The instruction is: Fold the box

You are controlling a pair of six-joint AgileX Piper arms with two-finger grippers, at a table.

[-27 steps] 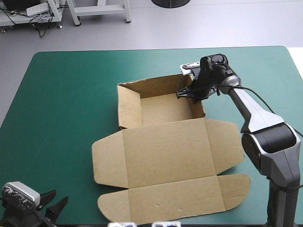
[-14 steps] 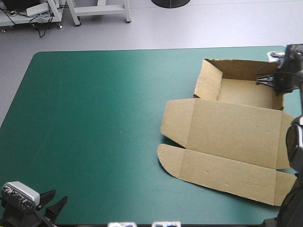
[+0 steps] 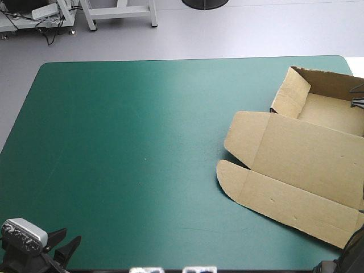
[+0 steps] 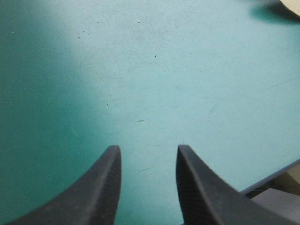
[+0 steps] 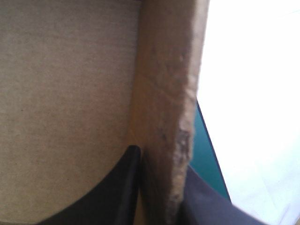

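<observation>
The brown box (image 3: pixel 307 159) lies at the table's right side as an open tray with its lid flat toward the near edge, partly running off the right of the high view. My right gripper (image 5: pixel 157 187) is opening around the box's right wall (image 5: pixel 164 117), one finger inside the tray and one outside; in the high view only a tip of the right gripper (image 3: pixel 358 95) shows at the picture's right edge. My left gripper (image 4: pixel 147 161) stands open low over bare teal-green cover, and in the high view the left gripper (image 3: pixel 60 247) sits by the near left corner, far from the box.
The teal-green cover (image 3: pixel 131 153) stretches bare from the box to the table's left edge. The box overhangs or reaches the table's right edge. A corner of the box (image 4: pixel 290 3) shows far ahead of the left gripper.
The right gripper has dragged the box from the table's middle far to the right, turning it slightly; the gripper is now almost out of the high view. The left arm has stayed still.
</observation>
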